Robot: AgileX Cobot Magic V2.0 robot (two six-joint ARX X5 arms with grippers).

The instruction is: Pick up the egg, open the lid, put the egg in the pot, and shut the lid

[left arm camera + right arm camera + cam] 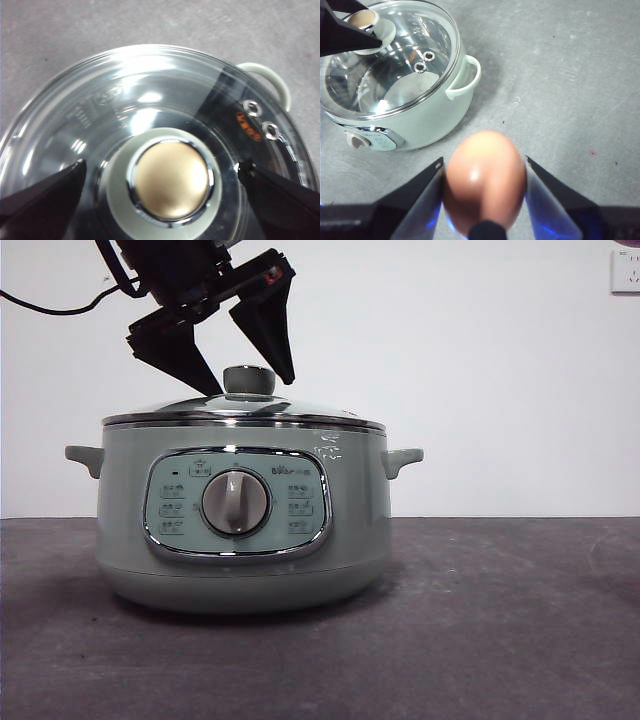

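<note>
Straddling knob: left gripper (247, 368) hangs over the lid (240, 408), jaws spread wide, one on each side of the knob (171, 181), neither touching it.
Left grip state: released, holding nothing; lid not yet lifted.
Right gripper (485, 172): clamped on the egg (485, 180), held above the bare grey worktop (570, 100) beside the pot (420, 115), off its handle side; out of sight in the front view.
Egg position: in the right jaws, well clear of the pot, not resting on anything.
Lid position: seated on the pot rim, closed, level as far as the front view shows.
Pot position: toward the left of the worktop in the front view, dial (236, 503) facing the camera.
Risk 1: jaws closing off-centre on the round knob; smooth dome could squirt out and the lid drop back onto the rim.
Risk 2: glass lid lifted tilted; chrome rim could catch the pot edge and drag the pot.
Risk 3: egg shell is smooth and oval; any slackening of the right jaws lets it fall to the worktop and crack.
Risk 4: arms converging over the pot opening; the lid-carrying arm could block or strike the egg hand.
</note>
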